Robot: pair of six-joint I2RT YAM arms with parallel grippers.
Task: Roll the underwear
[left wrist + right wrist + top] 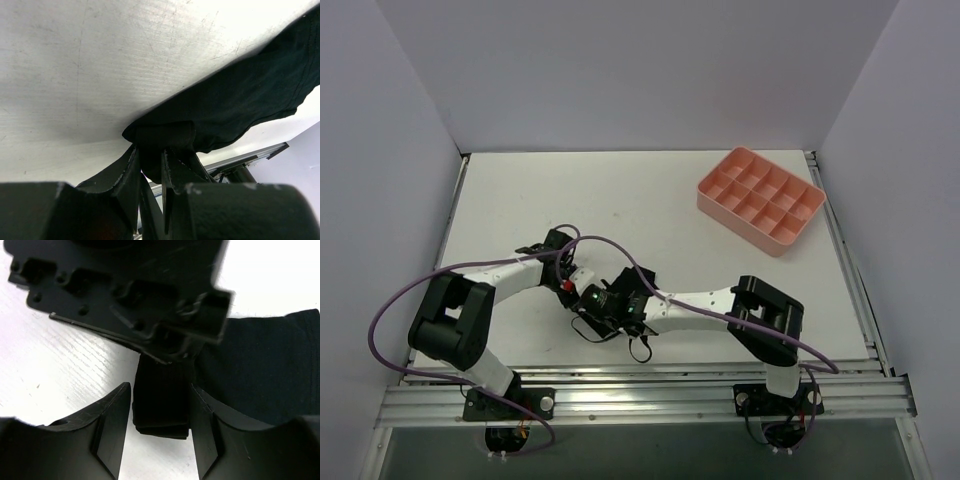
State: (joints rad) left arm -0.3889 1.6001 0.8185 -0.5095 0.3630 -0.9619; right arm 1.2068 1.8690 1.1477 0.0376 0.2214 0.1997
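Observation:
The black underwear (pixel 603 325) lies bunched on the white table near its front edge, mostly hidden under both grippers. In the left wrist view the underwear (pixel 235 95) spreads to the right, with a folded band at the fingertips. My left gripper (pixel 578 287) (pixel 152 160) is shut on that folded edge. In the right wrist view a folded strip of the underwear (pixel 161 405) sits between my fingers and fills the gap. My right gripper (pixel 615 305) (pixel 160 389) is part open around it, directly facing the left gripper's body (pixel 140 295).
A pink compartment tray (pixel 720 200) stands at the back right of the table. A metal rail (pixel 650 395) runs along the near edge by the arm bases. White walls enclose the left, back and right sides. A purple cable (pixel 410 290) loops off the left arm.

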